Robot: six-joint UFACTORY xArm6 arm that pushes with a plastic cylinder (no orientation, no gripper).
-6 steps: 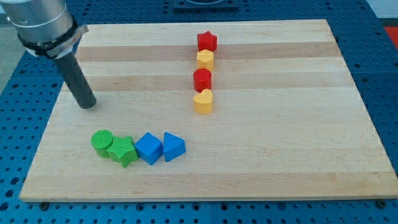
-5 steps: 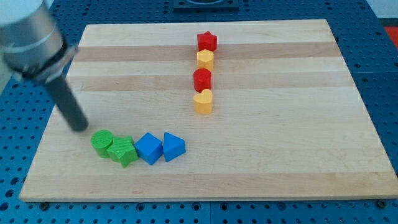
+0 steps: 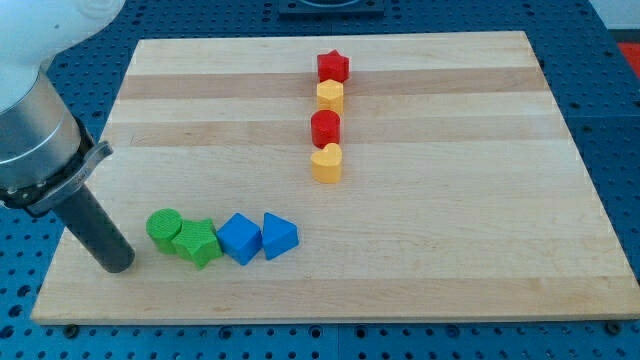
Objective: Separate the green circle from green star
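Wooden board (image 3: pixel 420 230) on a blue perforated bench (image 3: pixel 620 150), filling most of the frame.

No gripper on this rig, so no open or closed state to tell; only a dark rod, slanting down from the metal arm body (image 3: pixel 30 130) at left edge of frame. My tip (image 3: pixel 117 266) down on the board at lower left, near the board's left edge. Tip just left of and slightly below the green circle (image 3: pixel 164 229), apart from it, a narrow strip of bare wood between.

Lower left of frame, a row of four blocks running left to right:
- green circle, leftmost, upright.
- green star (image 3: pixel 198 243), touching the circle on its right side and sitting a little lower in frame.
- blue cube (image 3: pixel 240 238), against the star's right side.
- blue wedge-like block (image 3: pixel 280 236), exact shape hard to read, touching or nearly touching the cube.

Green pair not separated: circle and star in contact.

Upper centre of frame, a column of four blocks running top to bottom, well apart from the lower row and from the tip:
- red star (image 3: pixel 333 67) at top.
- yellow block (image 3: pixel 331 96), shape unclear, directly under it, touching.
- red block (image 3: pixel 326 128), rounded, shape unclear.
- yellow heart (image 3: pixel 327 163) at the bottom, touching the red one above.
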